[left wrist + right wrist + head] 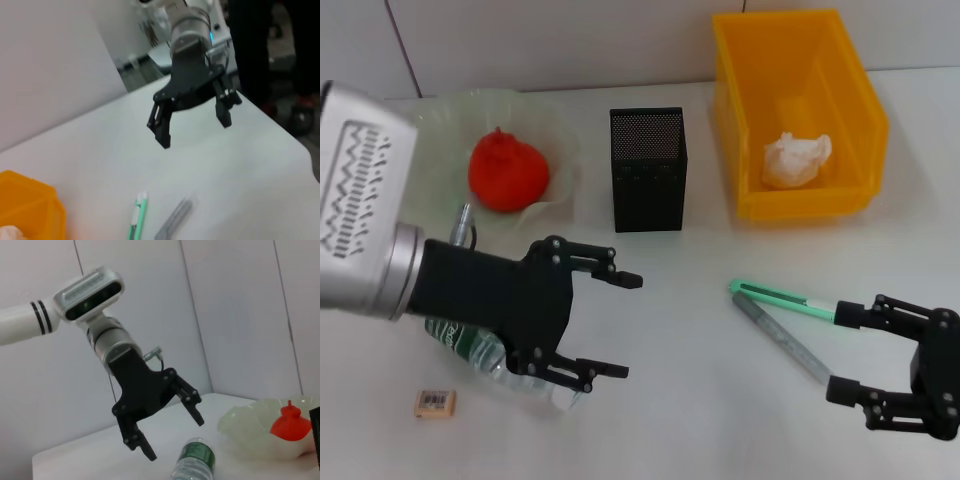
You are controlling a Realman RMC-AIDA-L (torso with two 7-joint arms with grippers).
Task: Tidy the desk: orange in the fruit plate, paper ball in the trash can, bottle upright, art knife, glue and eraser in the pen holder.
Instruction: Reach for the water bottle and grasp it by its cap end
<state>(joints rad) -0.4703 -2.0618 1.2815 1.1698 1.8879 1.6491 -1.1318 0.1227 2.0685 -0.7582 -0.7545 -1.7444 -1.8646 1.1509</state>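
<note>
While the bottle (495, 360) lies on its side on the table (690, 400), the eraser (436, 402) sits just beside it and the fruit plate (555, 130) holding the orange (507, 172) lies beyond it, with the pen holder (648, 168) farther off. The trash can (800, 60), well apart from the bottle, holds the paper ball (796, 160). The left gripper (610, 325) hangs directly above the bottle, fingers spread wide, gripping nothing. The right gripper (850, 350), likewise wide open and empty, hovers far from the bottle, beside a green pen (780, 298) and a grey pen (782, 336).
</note>
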